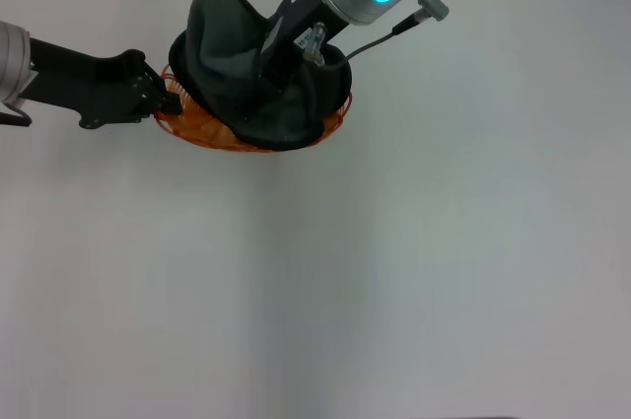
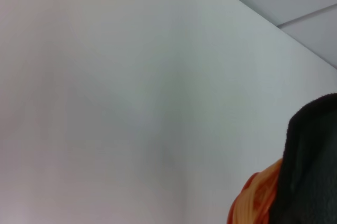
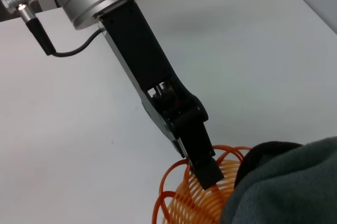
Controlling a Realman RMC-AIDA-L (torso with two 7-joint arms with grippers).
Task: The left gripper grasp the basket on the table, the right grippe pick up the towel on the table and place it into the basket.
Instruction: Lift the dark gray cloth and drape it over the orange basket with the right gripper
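1. The basket (image 1: 202,128) is held above the table (image 1: 394,261) toward eleven o'clock in the head view, its orange looped rim showing under the cloth.
2. The left gripper (image 1: 170,94) reaches in from nine o'clock, its fingers clamped on the basket's rim.
3. The towel (image 1: 246,74) lies heaped in the basket, one fold standing up above the rim.
4. The right grippe (image 1: 271,69) comes down from one o'clock into the towel; I cannot tell how its fingers stand, since cloth hides them.
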